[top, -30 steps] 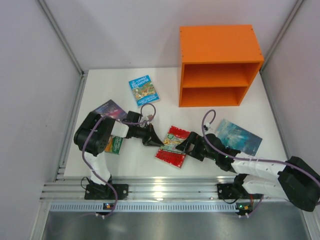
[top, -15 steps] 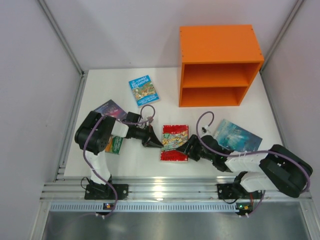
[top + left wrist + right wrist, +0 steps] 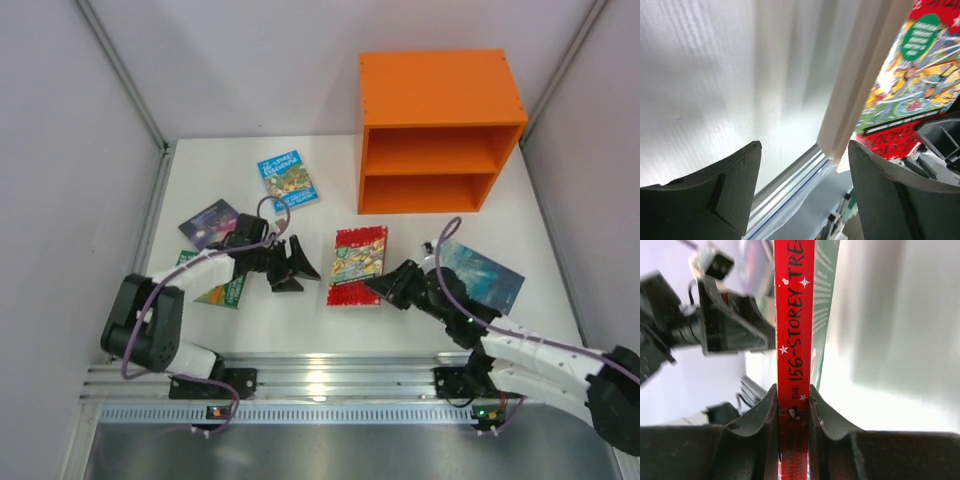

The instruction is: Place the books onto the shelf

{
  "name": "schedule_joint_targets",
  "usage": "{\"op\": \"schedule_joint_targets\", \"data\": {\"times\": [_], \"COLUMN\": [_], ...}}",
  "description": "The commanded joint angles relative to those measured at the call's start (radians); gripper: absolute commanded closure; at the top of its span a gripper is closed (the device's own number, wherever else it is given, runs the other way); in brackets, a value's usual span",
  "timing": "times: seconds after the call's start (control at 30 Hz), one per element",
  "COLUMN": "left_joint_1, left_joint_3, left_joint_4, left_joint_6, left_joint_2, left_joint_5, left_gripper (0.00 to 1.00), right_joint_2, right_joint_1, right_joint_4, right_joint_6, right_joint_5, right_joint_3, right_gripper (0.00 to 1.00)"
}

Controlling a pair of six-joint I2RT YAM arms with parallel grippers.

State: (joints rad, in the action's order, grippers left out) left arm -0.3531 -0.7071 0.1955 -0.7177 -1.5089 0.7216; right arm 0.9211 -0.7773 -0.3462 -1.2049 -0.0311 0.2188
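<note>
The red-bordered book (image 3: 357, 264) is held up above the table's middle, below the orange shelf (image 3: 440, 85). My right gripper (image 3: 383, 287) is shut on the near end of the book's spine (image 3: 795, 335), with its fingers (image 3: 821, 412) pressed on both sides. My left gripper (image 3: 297, 263) stands open just left of the book, holding nothing. In the left wrist view the book's cover (image 3: 917, 85) shows at the upper right, beyond the open fingers (image 3: 735, 175). A light-blue illustrated book (image 3: 287, 180), a dark purple one (image 3: 208, 221), a green one (image 3: 228, 290) and a teal-blue one (image 3: 482, 273) lie flat on the table.
The shelf's two open compartments (image 3: 430, 170) face the arms at the back right. White walls and metal rails (image 3: 150, 215) bound the table on the left and right. The left arm (image 3: 190, 270) lies over the green book.
My left gripper opened and drew back to the left. My right gripper closed on the book's spine, and the book shifted right and turned straighter.
</note>
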Motion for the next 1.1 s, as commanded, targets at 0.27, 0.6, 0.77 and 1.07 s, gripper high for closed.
{"op": "schedule_joint_targets", "data": {"times": [0.27,0.6,0.77,1.07], "left_joint_1": [0.002,0.002,0.002,0.002], "left_joint_3": [-0.115,-0.028,0.001,0.005], "left_joint_4": [0.191,0.153,0.194,0.229], "left_joint_6": [-0.068,-0.115,-0.088,-0.063], "left_joint_2": [0.335,0.432,0.492,0.524], "left_joint_5": [-0.122,-0.068,-0.083,-0.093], "left_gripper": [0.24,0.25,0.26,0.26], "right_joint_2": [-0.35,-0.186,-0.142,-0.022], "right_joint_1": [0.033,0.259,0.355,0.513], "right_joint_4": [0.467,0.425,0.359,0.165], "right_joint_6": [0.054,0.082,0.085,-0.025], "right_joint_5": [0.445,0.418,0.37,0.273], "right_joint_3": [0.338,0.544,0.597,0.571], "right_gripper": [1.0,1.0,1.0,1.0]}}
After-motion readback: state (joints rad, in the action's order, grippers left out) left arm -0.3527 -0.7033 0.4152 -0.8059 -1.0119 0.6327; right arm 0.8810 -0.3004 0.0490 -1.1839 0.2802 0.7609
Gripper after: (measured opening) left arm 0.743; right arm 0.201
